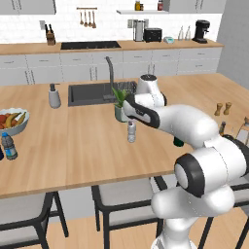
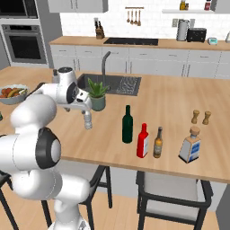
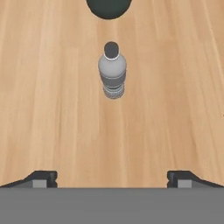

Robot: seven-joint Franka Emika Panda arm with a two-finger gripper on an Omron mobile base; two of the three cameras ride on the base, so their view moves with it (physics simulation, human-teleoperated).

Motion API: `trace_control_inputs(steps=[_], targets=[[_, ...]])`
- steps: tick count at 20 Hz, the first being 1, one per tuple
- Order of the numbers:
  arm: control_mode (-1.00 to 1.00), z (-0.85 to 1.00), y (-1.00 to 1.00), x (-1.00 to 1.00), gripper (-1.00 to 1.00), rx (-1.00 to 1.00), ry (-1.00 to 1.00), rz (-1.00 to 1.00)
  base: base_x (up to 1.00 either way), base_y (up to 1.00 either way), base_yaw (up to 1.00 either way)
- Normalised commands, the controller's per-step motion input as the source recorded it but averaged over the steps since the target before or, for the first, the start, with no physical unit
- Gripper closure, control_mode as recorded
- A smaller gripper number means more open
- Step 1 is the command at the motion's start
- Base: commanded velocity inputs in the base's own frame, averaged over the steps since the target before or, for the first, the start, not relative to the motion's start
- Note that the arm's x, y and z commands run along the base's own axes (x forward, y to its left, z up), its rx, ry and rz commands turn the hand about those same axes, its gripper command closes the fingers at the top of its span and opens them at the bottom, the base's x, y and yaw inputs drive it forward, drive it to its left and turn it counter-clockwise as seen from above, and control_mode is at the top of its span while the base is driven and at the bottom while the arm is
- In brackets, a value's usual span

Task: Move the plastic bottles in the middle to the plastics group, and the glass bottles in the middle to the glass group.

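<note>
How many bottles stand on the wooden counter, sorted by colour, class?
Clear: 2, water bottle, blue-label bottle
Green: 1, wine bottle
Red: 1, red bottle
Brown: 1, brown bottle
Pale grey: 1, flat bottle
Total: 6

A home kitchen, plainly: a long wooden island counter (image 1: 87, 146) with a sink (image 1: 90, 93) and tall tap (image 1: 110, 68) set into it, and stools (image 2: 170, 193) tucked under its near edge. Along the back wall run white cabinets (image 1: 44, 68), a hob (image 1: 90, 45), a knife block (image 1: 50, 36), a toaster (image 1: 152, 34) and a coffee machine (image 1: 201, 30), with a built-in oven (image 2: 23, 43) off to the side.
</note>
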Motion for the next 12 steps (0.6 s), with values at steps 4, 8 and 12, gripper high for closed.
trace_control_inputs(steps=[4,8,12], targets=[[-1.0,-0.03,0.0,0.2,-1.0,0.0,-0.04,0.0,0.0,0.0,0.0],[-1.0,-0.03,0.0,0.13,-1.0,0.0,-0.02,0.01,0.0,0.0,0.0],[-1.0,-0.14,-0.02,0.39,-1.0,0.0,-0.01,0.02,0.0,0.0,0.0]])
